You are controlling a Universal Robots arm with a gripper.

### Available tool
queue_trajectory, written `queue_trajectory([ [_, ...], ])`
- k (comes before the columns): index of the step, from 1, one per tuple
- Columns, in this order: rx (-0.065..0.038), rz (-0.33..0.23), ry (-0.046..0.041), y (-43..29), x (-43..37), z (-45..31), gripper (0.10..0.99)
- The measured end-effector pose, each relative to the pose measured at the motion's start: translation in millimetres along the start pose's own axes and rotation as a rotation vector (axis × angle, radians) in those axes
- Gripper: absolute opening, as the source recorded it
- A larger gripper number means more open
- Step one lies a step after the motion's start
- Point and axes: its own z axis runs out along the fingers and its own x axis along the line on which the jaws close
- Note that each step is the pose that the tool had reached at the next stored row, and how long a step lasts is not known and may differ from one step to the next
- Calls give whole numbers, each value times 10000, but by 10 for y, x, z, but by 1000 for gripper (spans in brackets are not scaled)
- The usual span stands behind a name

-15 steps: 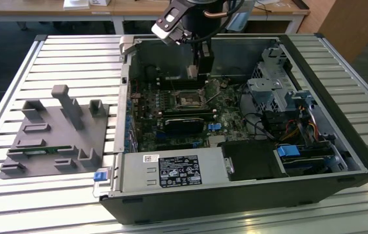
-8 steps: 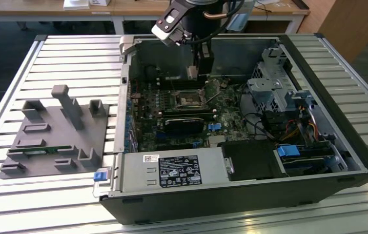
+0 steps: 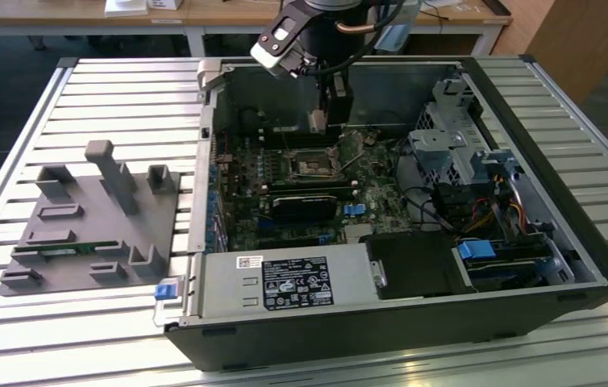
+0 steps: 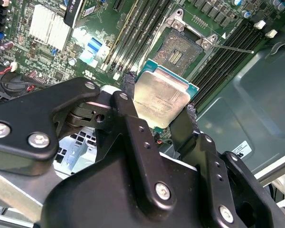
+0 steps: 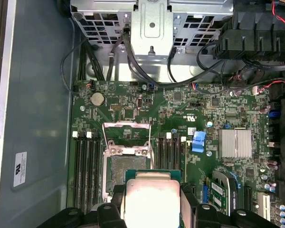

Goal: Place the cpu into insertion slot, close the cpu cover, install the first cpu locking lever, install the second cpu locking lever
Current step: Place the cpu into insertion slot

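One gripper [image 4: 160,95], fingers [image 4: 129,85] clamped on the cpu [image 4: 161,97] at opposite edges, cpu above the insertion slot [image 4: 178,50], not touching, cpu cover [image 5: 126,130] swung open, slot's frame unobstructed.

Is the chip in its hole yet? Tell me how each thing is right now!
Small square silver-grey cpu, held above the board, not in its slot.
Square black-framed insertion slot, empty.
Thin silver metal cpu cover, flipped open.
Black gripper, jaws shut on the cpu.
Black computer case, lying flat, side open.
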Motion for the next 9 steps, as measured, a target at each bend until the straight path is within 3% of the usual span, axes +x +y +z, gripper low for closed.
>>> queue_trajectory([
  [9, -1, 0, 0, -2, -1, 25, 541],
])
